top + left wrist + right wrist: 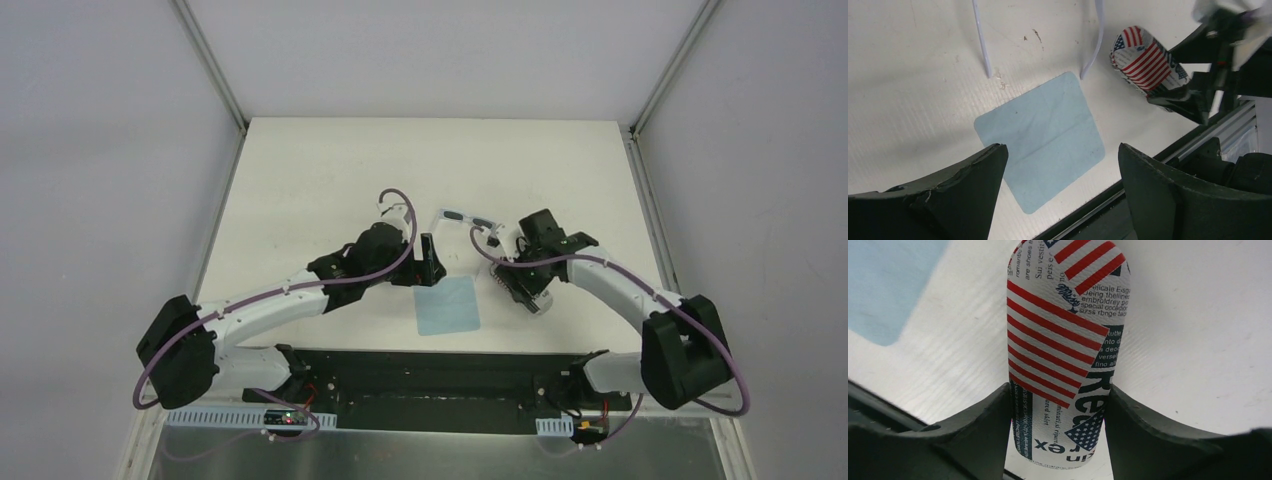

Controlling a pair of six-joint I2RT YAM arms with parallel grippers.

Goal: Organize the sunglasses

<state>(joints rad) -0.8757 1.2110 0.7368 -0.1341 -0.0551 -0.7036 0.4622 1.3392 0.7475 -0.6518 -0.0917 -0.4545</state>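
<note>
The sunglasses (466, 218) lie on the table with their lenses at the far side and both thin white temple arms (982, 40) stretched toward the arms' bases. My left gripper (430, 260) hovers just left of them, above the blue cloth; its jaws (1063, 150) stand wide open and hold nothing. My right gripper (1058, 390) is to the right of the sunglasses. Both of its fingers (983, 430) press the sides of the oblong flag-printed case (1063, 340), which it is lifting off the table.
A light blue square cloth (447, 305) lies flat between the two grippers, near the table's front edge. The black base rail (430, 370) runs along that edge. The case (1147, 62) and the right gripper sit close to the right temple arm's tip.
</note>
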